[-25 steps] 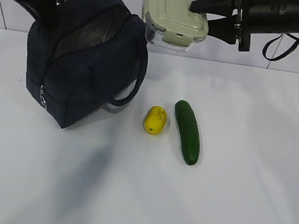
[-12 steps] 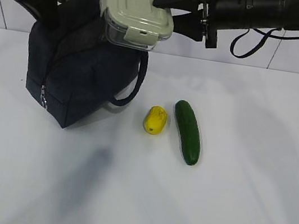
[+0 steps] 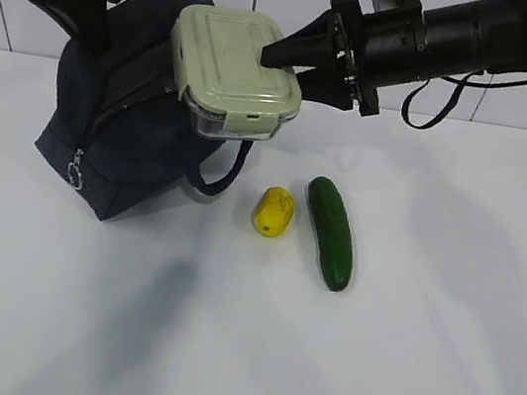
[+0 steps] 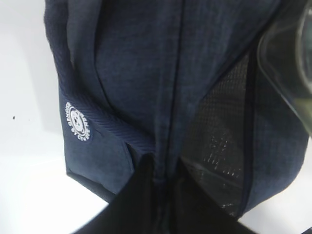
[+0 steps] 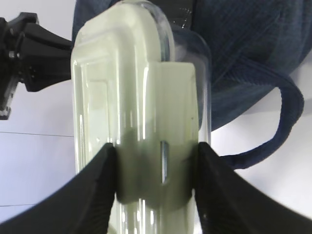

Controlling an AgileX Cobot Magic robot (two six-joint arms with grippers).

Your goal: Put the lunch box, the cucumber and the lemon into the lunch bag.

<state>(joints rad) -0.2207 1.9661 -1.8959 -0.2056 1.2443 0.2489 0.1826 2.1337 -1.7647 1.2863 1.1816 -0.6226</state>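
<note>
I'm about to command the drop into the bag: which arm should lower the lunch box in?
Right. The right gripper is shut on the lunch box, holding it tilted over the lunch bag. The left gripper is pinching the bag's fabric at its top, seemingly holding it open.

The lunch bag (image 3: 138, 133) sits at the table's (image 3: 418, 362) back left. The lunch box (image 3: 233, 72) hangs above its right side. Lemon (image 3: 273, 211) lies right of the bag, cucumber (image 3: 329, 232) just beside it.
</note>
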